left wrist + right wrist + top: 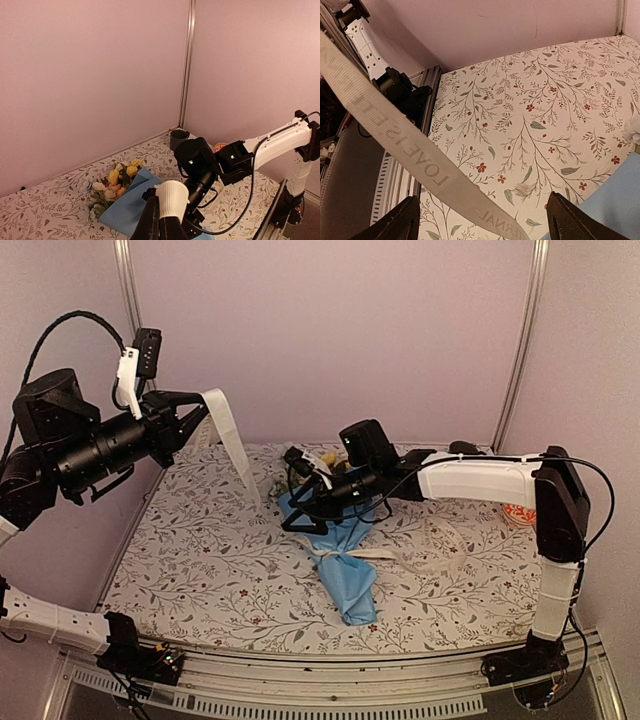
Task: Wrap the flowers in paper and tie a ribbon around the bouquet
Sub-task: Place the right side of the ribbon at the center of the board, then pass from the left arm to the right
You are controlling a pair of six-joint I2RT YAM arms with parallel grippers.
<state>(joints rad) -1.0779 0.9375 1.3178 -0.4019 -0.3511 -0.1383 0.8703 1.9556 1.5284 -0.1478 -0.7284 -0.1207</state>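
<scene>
Tensioning the ribbon (232,445) for the knot — aiming to catch the slanted strand cleanly.

Holding the ribbon's end clamped in the left gripper (192,412), high over the table's (200,580) left side; hovering the right gripper (298,512) spread wide with the strand running between its jaws, just above the bouquet (348,575) lying mid-table, flowers (120,179) pointing toward the far edge — probably best closing on the flat band alone, low near the wrap, sparing the blooms.

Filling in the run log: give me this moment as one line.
left gripper: shut on ribbon, held high | right gripper: open, by flower end of bouquet | ribbon: also around bouquet's middle
</scene>
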